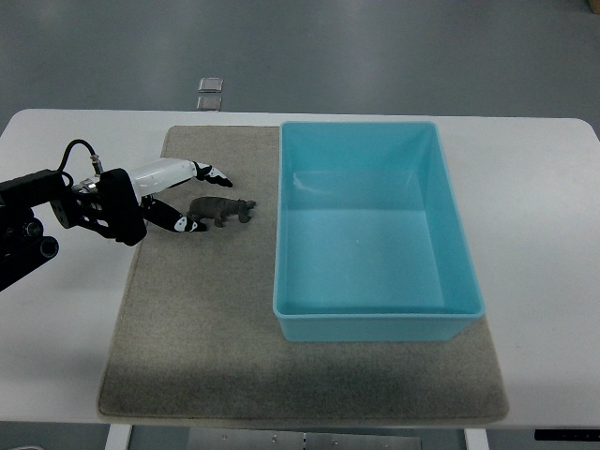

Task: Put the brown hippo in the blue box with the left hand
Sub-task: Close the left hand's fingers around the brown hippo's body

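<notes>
Hippo (221, 210) stands just beside the left hand's (178, 197) spread, empty fingers (214, 175).

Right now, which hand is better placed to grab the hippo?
Left. The left hand is on the mat, fingers spread right beside the brown hippo, not yet closed on it. No right arm is in view.

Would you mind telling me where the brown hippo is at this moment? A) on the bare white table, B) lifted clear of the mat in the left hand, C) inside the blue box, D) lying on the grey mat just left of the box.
D: the brown hippo lies on the grey mat left of the blue box, with the left hand open beside it.
</notes>
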